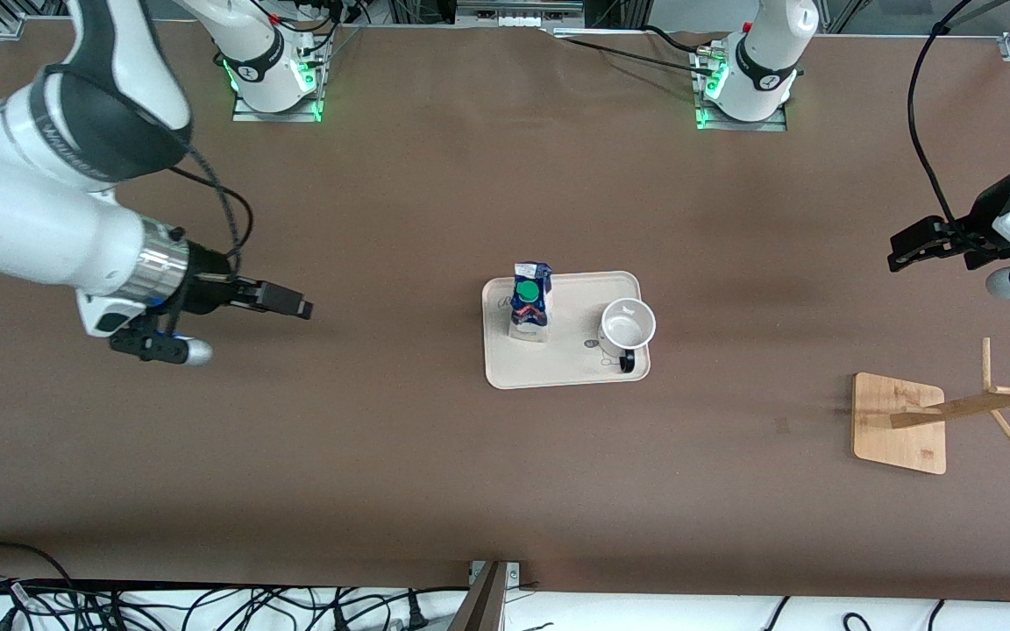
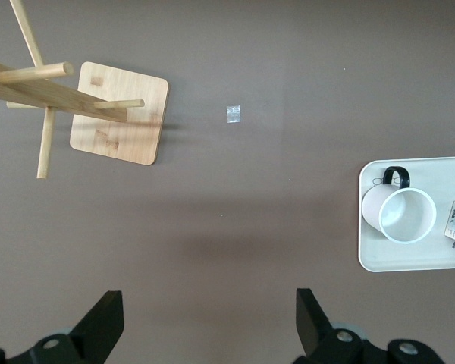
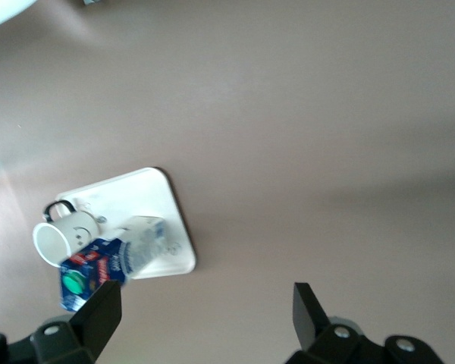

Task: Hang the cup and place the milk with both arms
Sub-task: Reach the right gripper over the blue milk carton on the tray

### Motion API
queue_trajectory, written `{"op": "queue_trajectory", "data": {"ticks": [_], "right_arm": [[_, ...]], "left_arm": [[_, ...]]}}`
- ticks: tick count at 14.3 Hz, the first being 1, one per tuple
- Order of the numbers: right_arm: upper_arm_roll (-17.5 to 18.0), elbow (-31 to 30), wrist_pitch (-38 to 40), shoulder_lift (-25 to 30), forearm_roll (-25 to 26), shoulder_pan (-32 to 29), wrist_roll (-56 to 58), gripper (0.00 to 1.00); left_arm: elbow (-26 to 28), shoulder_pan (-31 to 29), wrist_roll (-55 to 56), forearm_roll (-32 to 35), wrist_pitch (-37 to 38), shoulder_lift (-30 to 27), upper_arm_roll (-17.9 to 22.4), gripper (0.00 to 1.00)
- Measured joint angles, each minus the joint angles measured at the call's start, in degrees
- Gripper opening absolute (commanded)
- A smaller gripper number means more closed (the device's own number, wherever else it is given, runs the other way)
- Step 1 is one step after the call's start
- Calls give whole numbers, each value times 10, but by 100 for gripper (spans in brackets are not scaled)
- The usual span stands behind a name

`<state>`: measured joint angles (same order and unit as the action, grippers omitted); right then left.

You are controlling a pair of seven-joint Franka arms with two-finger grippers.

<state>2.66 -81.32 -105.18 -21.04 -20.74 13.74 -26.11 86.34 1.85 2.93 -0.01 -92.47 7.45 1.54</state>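
Brown matte surface (image 1: 435, 193), pretty bare overall. A cream tray (image 1: 575, 372) sits about mid-surface. A wooden rack (image 1: 899, 423) on a square base stands toward the left arm's end, with a tiny scrap (image 2: 233, 113) lying near that base.

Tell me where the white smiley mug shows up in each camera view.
Front view: the cup stands upright on the tray, beside the milk.
Left wrist view: the cup stands on the tray, handle visible.
Right wrist view: the cup stands on the tray, smiley visible.
Shared landmark: the tray.
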Motion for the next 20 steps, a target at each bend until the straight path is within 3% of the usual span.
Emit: {"op": "queue_trajectory", "data": {"ticks": [8, 13, 20], "right_arm": [[0, -2, -141, -43, 23, 119, -182, 100], [0, -3, -162, -68, 104, 179, -258, 100], [0, -3, -208, -95, 120, 223, -344, 100]], "left_arm": [[0, 0, 0, 0, 0, 0, 0, 100], [0, 0, 0, 0, 0, 0, 0, 100], [0, 0, 0, 0, 0, 0, 0, 100]]}}
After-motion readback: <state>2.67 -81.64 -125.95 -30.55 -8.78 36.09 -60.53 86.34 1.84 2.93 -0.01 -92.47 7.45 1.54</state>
